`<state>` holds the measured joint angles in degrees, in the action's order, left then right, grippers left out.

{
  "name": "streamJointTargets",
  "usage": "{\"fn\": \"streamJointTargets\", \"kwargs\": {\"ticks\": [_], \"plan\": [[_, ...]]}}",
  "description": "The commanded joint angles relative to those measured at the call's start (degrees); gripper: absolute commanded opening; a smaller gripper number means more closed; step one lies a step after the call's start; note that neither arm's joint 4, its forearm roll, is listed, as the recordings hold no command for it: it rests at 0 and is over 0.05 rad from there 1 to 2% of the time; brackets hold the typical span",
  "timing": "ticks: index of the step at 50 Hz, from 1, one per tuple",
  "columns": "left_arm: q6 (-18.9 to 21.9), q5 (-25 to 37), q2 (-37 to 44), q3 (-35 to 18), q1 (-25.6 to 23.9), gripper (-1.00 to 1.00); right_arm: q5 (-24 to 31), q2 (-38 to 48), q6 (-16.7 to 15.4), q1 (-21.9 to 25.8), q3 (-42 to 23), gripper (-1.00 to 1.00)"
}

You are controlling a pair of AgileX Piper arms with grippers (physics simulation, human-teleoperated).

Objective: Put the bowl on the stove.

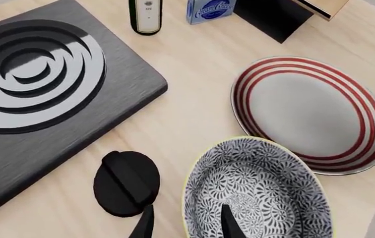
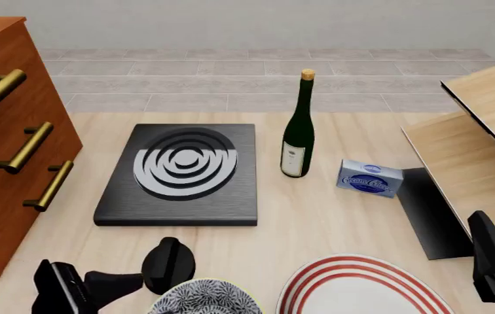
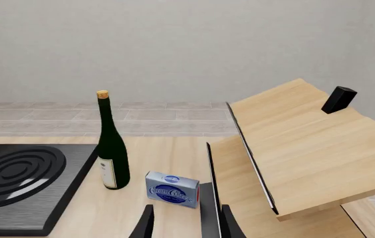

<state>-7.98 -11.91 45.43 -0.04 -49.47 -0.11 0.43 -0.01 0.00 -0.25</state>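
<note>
Bowl [image 2: 205, 297] seen at near worktop [image 2: 335, 203] edge, beside knob [image 2: 168, 263] and striped plate [image 2: 365, 288]; stove [image 2: 180, 173] well beyond. Left end effector [image 1: 186, 223] spread, straddling bowl rim, nothing clenched. Firm rim pinch advised before lift. Right end effector [image 3: 186, 223] parted, idle.

The wooden table [image 2: 335, 216] bears stove [image 2: 180, 173], bowl [image 2: 203, 299], plate [image 2: 361, 288], knob [image 2: 168, 263], bottle [image 2: 298, 134], box [image 2: 369, 178].

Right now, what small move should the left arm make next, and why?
Probably lower the left end effector and close on the rim of the bowl. Its fingers are open astride the near rim, nothing is gripped, and the bowl sits on the table beside the knob, not on the stove.
</note>
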Motion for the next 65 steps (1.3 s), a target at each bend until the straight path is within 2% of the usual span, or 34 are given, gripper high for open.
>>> {"fn": "streamJointTargets", "kwargs": {"ticks": [1, 23, 65], "plan": [[0.1, -3.2, 3.6, 0.0, -0.1, 1.00, 0.0, 0.0, 0.0, 0.0, 0.0, 1.00], [0.4, -6.8, 8.6, 0.0, 0.2, 1.00, 0.0, 0.0, 0.0, 0.0, 0.0, 1.00], [1.2, -17.5, 21.0, 0.0, -0.6, 1.00, 0.0, 0.0, 0.0, 0.0, 0.0, 1.00]]}}
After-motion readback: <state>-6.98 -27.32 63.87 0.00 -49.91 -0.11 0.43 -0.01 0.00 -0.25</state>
